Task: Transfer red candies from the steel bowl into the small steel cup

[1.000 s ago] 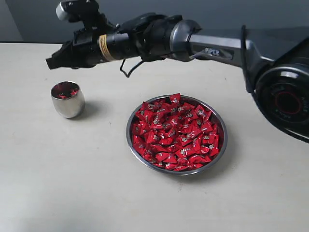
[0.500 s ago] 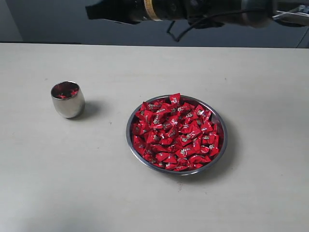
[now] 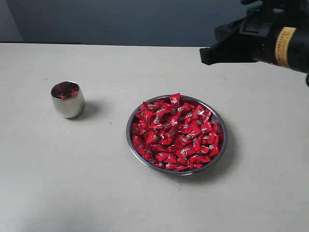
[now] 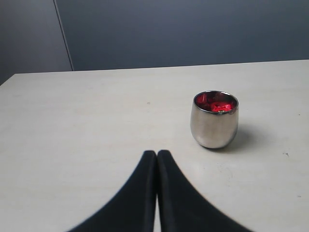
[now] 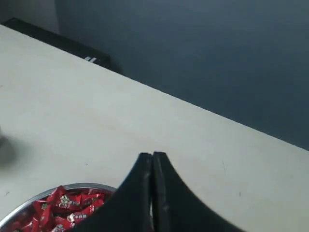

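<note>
Candies [image 3: 176,133], red: dozens, uncountable, heaped in one steel bowl [image 3: 128,129] on the table [image 3: 72,183]; a few inside one small steel cup [image 3: 68,105], well apart leftward. Two grippers: left gripper [image 4: 157,153], right gripper [image 5: 152,155], fingers together, holding nothing.

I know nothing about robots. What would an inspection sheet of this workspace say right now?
Surface: pale table, no spills seen.
Job's things: steel bowl heaped with red candies; small steel cup upright, apart from it, a few candies inside.
Clutter: nothing seen.
Grippers: left gripper shut, empty, facing the cup; right gripper shut, empty, raised high above the table.
Cables: nothing seen.
Surroundings: dark grey wall behind the table.
</note>
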{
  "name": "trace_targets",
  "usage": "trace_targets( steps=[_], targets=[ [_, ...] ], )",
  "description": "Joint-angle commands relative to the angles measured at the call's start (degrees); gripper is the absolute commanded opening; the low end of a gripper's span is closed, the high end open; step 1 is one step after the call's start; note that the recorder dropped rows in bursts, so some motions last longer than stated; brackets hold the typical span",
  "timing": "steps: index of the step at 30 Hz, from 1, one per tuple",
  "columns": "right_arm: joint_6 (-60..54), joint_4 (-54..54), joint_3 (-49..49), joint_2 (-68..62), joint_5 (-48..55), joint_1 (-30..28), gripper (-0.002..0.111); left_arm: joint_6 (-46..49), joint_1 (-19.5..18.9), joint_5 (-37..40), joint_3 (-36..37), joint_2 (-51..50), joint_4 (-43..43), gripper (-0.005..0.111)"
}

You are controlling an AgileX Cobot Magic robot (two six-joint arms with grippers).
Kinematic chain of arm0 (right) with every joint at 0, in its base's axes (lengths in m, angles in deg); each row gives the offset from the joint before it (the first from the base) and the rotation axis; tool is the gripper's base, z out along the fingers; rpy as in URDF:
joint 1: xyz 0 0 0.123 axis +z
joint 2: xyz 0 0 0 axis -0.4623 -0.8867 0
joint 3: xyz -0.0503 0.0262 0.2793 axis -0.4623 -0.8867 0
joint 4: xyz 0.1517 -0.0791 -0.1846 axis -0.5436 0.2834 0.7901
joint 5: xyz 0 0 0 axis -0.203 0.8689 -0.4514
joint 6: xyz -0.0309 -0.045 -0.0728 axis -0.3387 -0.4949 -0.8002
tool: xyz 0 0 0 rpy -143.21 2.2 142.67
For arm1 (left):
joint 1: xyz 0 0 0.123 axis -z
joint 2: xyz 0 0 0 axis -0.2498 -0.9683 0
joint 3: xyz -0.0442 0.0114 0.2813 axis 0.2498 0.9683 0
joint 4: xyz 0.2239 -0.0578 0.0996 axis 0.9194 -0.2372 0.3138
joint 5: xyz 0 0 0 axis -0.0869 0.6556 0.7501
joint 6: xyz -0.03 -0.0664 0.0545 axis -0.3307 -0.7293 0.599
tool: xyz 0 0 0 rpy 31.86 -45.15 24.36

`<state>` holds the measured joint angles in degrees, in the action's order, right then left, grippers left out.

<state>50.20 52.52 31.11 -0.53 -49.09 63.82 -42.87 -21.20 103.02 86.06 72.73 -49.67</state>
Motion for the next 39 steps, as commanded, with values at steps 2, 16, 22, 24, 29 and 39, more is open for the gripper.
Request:
trace_targets(
  steps=[2,16,22,24,29,39],
  targets=[
    [3.7,0.0,-10.4,13.5,4.9,-0.3,-0.001,-0.1,0.0,0.0,0.2,0.3,0.1,0.000],
    [3.5,-10.5,-28.9,35.4,9.1,-0.3,-0.001,-0.1,0.0,0.0,0.2,0.3,0.1,0.000],
    [3.0,-10.0,-28.9,35.4,7.7,-0.3,-0.001,-0.1,0.0,0.0,0.2,0.3,0.1,0.000],
    [2.2,-10.0,-28.9,35.1,9.3,-0.3,-0.001,-0.1,0.0,0.0,0.2,0.3,0.1,0.000],
    [1.5,-8.8,-28.8,35.0,13.7,-0.3,-0.001,-0.1,0.0,0.0,0.2,0.3,0.1,0.000],
    [-13.3,-26.2,-25.6,35.0,6.0,-0.3,-0.001,-0.1,0.0,0.0,0.2,0.3,0.1,0.000]
  ],
)
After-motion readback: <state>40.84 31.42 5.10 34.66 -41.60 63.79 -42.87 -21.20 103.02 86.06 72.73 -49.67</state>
